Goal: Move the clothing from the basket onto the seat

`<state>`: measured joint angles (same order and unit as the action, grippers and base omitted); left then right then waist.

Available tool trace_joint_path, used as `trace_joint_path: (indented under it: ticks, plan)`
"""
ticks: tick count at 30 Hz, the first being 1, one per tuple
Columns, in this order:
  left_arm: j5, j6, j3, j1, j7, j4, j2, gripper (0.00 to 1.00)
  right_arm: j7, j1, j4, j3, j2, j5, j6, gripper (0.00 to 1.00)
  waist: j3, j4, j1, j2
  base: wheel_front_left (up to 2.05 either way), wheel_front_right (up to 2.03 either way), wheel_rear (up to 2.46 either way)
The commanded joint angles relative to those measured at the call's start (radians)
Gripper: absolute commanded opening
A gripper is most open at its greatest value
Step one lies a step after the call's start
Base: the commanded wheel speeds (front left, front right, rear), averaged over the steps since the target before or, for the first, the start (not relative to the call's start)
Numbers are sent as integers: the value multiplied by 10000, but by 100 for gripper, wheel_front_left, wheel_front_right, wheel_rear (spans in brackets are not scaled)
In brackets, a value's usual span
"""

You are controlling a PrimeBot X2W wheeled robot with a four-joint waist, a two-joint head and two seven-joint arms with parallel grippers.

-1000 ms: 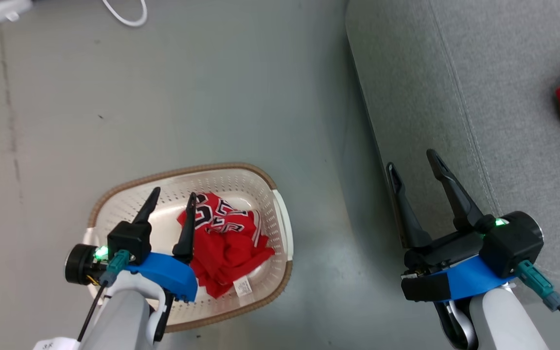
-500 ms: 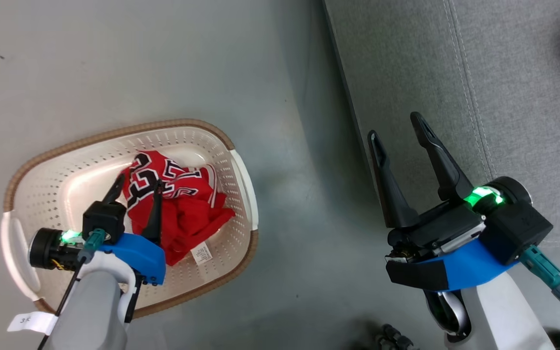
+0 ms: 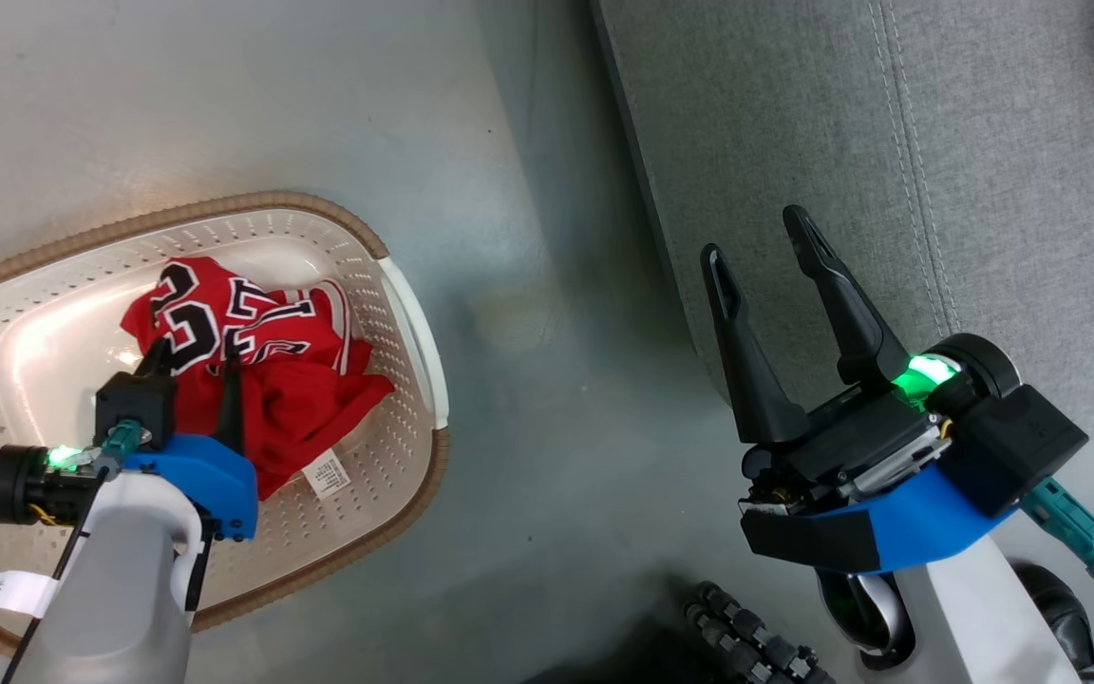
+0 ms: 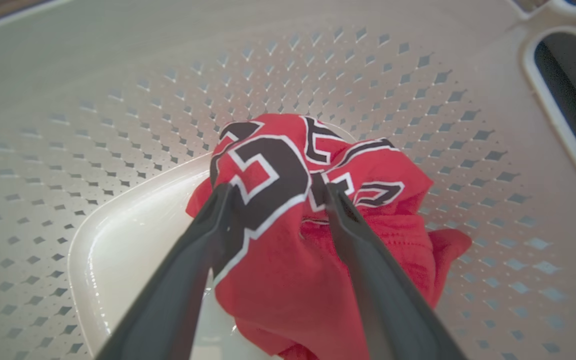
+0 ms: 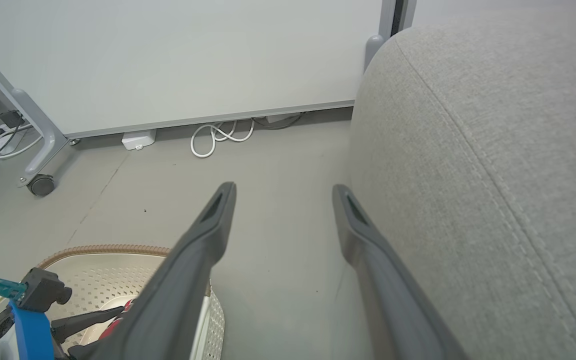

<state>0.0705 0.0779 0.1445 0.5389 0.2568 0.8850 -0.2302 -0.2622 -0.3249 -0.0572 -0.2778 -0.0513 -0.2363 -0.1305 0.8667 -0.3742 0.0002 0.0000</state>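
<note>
The basket [image 3: 338, 532] is smooth cream plastic, glossy on its bottom, with a brown woven-look rim [image 3: 253, 197]; the clothing [image 3: 295, 408] in it is soft matt red cloth, the seat [image 3: 794, 114] coarse matt grey fabric with stitched seams, and the floor [image 3: 272, 95] smooth with a dull sheen.

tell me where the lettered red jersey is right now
Head view, lower left: the jersey lies crumpled inside the basket, left of the sofa, with the open left hand straddling it.
</note>
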Motion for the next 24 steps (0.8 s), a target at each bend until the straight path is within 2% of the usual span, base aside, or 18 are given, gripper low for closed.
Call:
trace_joint_path:
  ticks: [1, 9, 16, 18, 24]
  plan:
    - [50, -66, -49, 207, -66, 117, -110, 100, -38, -149, -69, -30, 16, -89, -5, 100, 116, -121, -2, 0, 0, 0, 0]
    - [358, -199, -293, 682, -269, 914, -392, 100, -37, -192, -93, -190, 16, -238, -5, 100, 334, -409, -2, 0, 0, 0, 0]
    - [398, -956, -411, 1100, -591, 1811, -556, 100, -37, -171, -60, -201, 16, -260, -5, 100, 428, -509, -2, 0, 0, 0, 0]
    - [447, -1030, -439, 1167, -571, 2036, -613, 100, -37, -181, -54, -239, 16, -267, -5, 100, 467, -528, -2, 0, 0, 0, 0]
    - [639, -766, -458, 1403, -484, 2626, -634, 100, -37, -245, -41, -312, 16, -270, -5, 100, 573, -546, -2, 0, 0, 0, 0]
